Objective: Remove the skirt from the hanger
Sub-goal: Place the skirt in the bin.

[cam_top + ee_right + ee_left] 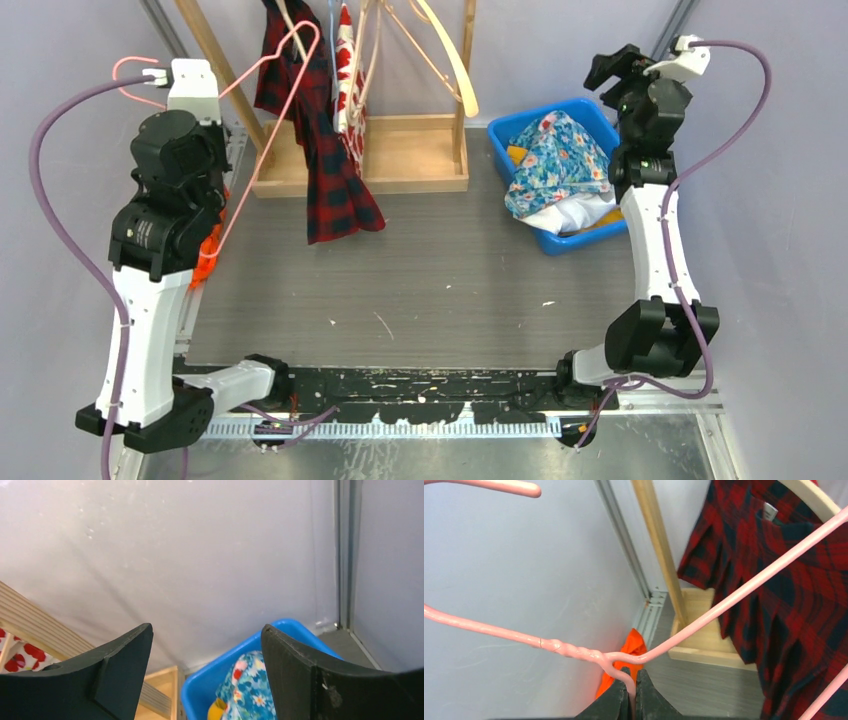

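A blue plastic bin (548, 111) holds a crumpled blue floral cloth (560, 160), just right of the pale wooden rack's flat base (412, 152).

Pink hanger (744, 591) in left tool (632, 692)

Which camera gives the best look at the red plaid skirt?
The top external view: it shows almost the whole red plaid skirt, hanging down from a pale wooden hanger. The left wrist view shows only part of it, close up; the right wrist view misses it.
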### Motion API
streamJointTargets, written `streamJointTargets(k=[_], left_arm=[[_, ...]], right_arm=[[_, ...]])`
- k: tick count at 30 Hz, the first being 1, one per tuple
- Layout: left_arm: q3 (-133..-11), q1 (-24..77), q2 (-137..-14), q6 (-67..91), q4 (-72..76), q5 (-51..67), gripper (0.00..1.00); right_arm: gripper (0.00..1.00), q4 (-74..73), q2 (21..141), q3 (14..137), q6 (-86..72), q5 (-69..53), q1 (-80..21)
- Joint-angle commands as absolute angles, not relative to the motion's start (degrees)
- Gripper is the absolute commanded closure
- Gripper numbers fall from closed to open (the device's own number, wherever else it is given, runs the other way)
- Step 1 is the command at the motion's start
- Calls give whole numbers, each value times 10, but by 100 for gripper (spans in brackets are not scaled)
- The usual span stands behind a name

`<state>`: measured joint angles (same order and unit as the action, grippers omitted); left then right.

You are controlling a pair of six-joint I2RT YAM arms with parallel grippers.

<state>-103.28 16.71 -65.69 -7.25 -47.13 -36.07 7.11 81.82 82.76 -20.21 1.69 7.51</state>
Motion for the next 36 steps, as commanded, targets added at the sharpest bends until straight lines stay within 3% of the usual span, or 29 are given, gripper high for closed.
streamJointTargets(k=[1, 10, 22, 36], left_arm=[[-1023, 164, -622, -119, -390, -452, 100], [-981, 161, -655, -291, -250, -567, 100], [-1079, 138, -816, -316, -196, -586, 100], [-1058, 99, -816, -354, -153, -575, 100]], right_arm=[[17, 121, 839, 858, -212, -9, 72], [18, 166, 894, 916, -236, -20, 71], [19, 200, 1005, 1044, -266, -40, 71], [20, 208, 1035, 1057, -300, -41, 71]])
